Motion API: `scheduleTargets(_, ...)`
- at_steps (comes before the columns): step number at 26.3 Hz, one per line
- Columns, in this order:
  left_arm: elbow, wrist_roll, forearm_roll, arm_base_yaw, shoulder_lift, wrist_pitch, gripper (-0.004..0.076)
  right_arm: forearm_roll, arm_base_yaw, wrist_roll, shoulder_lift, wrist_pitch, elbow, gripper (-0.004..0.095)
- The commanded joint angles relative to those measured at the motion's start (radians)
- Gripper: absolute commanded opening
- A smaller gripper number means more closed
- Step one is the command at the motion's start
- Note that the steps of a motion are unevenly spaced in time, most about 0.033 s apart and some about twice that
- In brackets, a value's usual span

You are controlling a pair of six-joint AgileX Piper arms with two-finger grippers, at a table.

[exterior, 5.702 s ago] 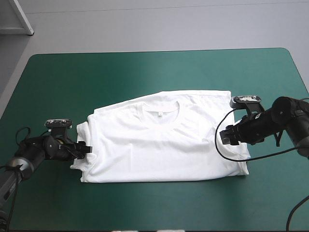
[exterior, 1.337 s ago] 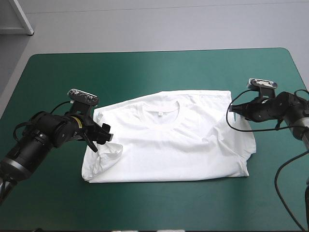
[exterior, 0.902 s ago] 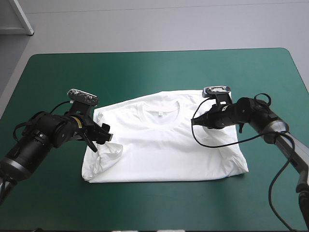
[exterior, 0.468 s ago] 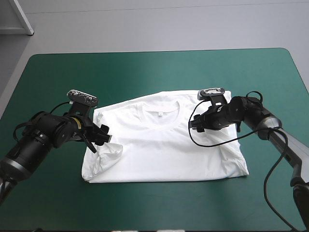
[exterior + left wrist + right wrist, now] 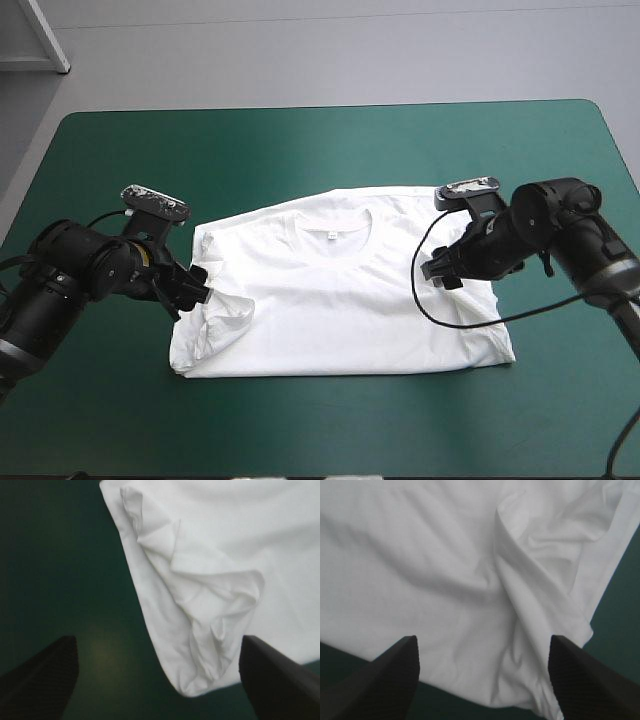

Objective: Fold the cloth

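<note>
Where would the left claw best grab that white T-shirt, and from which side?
Probably the rumpled sleeve fold on the T-shirt's left edge: it bunches up off the teal-green cover, giving something raised to pinch. The open left claw hovers just outside that edge, so coming in from the table's left looks easiest.

High view overhead, wrist views close, sharing T-shirt [image 5: 340,290]

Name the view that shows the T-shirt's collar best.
The high view: the whole T-shirt lies spread, its collar in plain sight. The left wrist view shows only a crumpled fold, the right wrist view only wrinkled cloth.
</note>
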Motion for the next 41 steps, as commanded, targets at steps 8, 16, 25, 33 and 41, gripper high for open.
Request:
scheduleTargets(8, 0.067, 0.011, -0.08, -0.004, -0.055, 0.115, 0.063, -0.01, 0.001, 0.028, -0.272, 0.016, 0.154, 0.063)
scheduleTargets(16, 0.346, -0.027, -0.097, -0.004, -0.049, -0.093, 0.063, -0.016, 0.001, 0.021, -0.301, 0.016, 0.27, 0.063)
scheduleTargets(25, 0.456, -0.038, -0.107, -0.004, 0.179, -0.279, 0.0507, -0.043, 0.001, 0.028, -0.303, 0.016, 0.319, 0.063)
scheduleTargets(33, 0.457, -0.015, -0.141, -0.004, 0.216, -0.282, 0.002, -0.143, 0.001, 0.064, -0.299, 0.012, 0.33, 0.063)
scheduleTargets(41, 0.457, -0.015, -0.126, -0.004, 0.216, -0.288, 0.0021, -0.142, 0.001, 0.058, -0.207, -0.031, 0.337, 0.063)
